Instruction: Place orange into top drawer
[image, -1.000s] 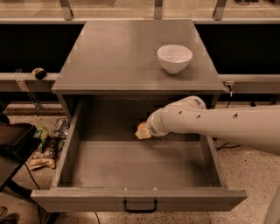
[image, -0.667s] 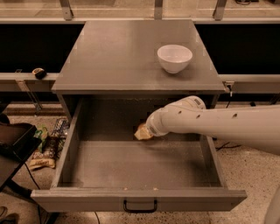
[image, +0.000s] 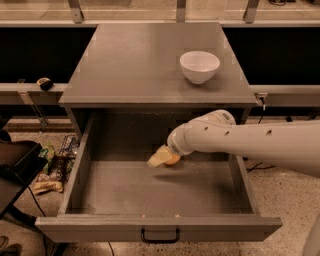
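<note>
Inside top drawer, open hand is beside orange.

Top drawer: wide grey metal, pulled fully open toward the near side, w/ speckled grey floor, tall side walls and a small black handle at ctr of the front panel. Orange: small, round, matte, only partly showing. It sits inside the drawer, far half, slightly right of ctr, low over the floor; can't tell if it rests on it. Gripper is right against the orange's left side, also inside the drawer.
</note>
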